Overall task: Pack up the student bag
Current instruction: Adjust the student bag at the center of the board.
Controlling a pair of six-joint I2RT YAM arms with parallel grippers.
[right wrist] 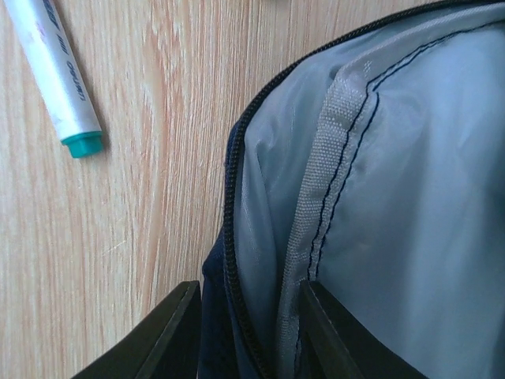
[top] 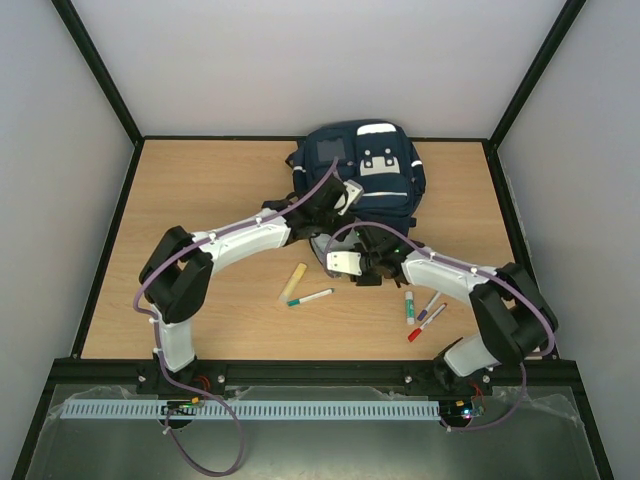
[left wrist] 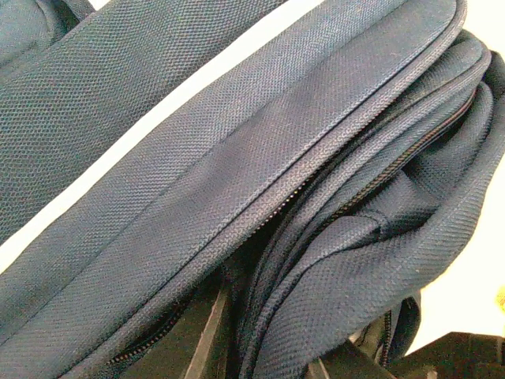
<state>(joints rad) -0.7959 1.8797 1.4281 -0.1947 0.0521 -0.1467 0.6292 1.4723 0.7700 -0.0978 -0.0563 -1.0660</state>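
The student bag (top: 385, 165) lies at the far middle of the wooden table (top: 220, 180). The left arm stretches from a raised elbow across to the bag's near-left edge, and the left gripper (left wrist: 268, 339) is nearly closed on a bunched fold of navy fabric beside a zipper. The right arm bends in low from the right, and the right gripper (right wrist: 248, 288) is half closed, clamping the bag's zippered rim and grey lining, near a teal-capped white marker (right wrist: 59, 79).
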